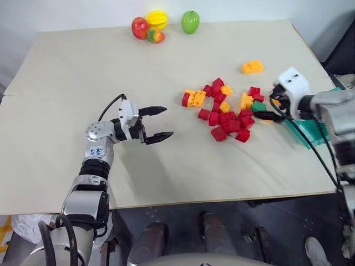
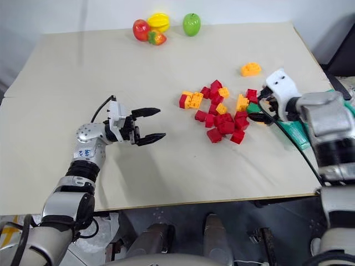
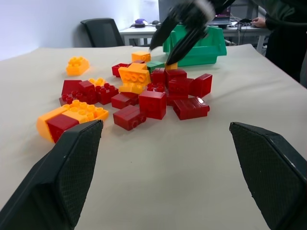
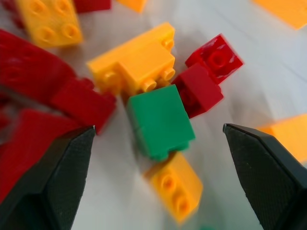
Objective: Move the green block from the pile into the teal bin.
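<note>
The green block (image 4: 158, 120) lies at the right edge of the pile (image 1: 224, 111) of red and orange-yellow bricks, against a yellow brick and a red one. My right gripper (image 1: 272, 106) is open just to its right, angled down at it, one finger on each side and neither touching. The teal bin (image 1: 310, 132) stands at the table's right edge, partly hidden behind my right arm. My left gripper (image 1: 156, 125) is open and holds nothing. It hovers over bare table left of the pile and points toward it.
Toy fruits (image 1: 158, 25) sit at the table's far edge. A lone orange brick (image 1: 252, 66) lies behind the pile. The table's front edge (image 1: 222, 199) runs close to me. A person (image 3: 285, 33) stands beyond the bin.
</note>
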